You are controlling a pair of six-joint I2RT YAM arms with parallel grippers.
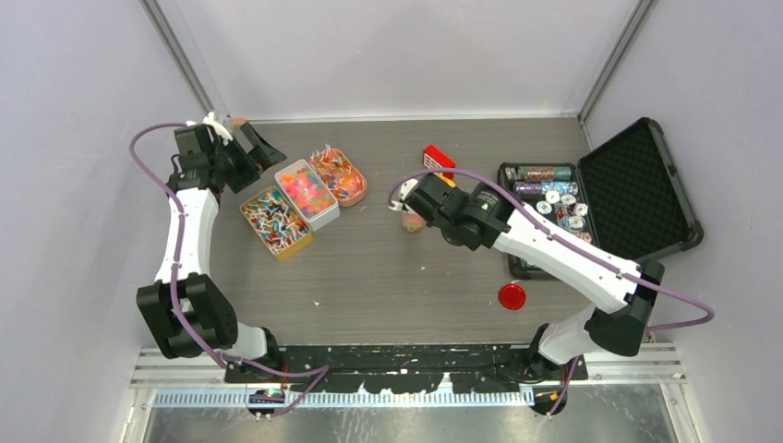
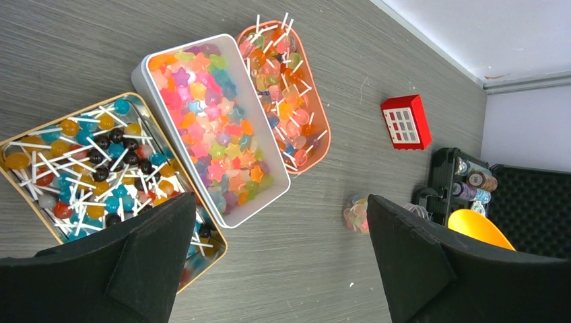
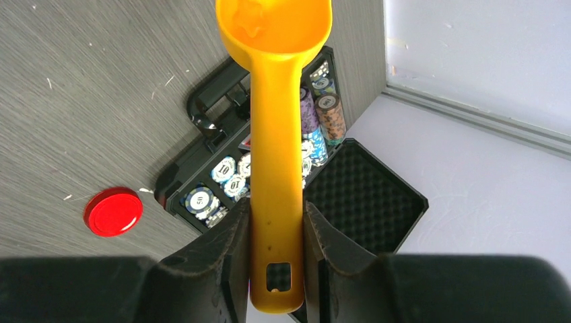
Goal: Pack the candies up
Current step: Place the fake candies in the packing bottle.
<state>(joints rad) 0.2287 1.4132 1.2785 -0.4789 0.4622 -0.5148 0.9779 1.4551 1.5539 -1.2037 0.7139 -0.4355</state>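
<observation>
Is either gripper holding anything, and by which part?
The right gripper clamps the scoop by its handle, near the handle's end. The left gripper is open and empty.

Chip case point(image 1: 637, 185), red box point(image 1: 438, 160), red disc point(image 1: 511, 296)

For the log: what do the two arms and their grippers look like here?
The left arm and right arm have white link shells, black joint housings and black bases. A purple cable runs along each. The left gripper and right gripper have broad, matte black, wedge-shaped fingers.
</observation>
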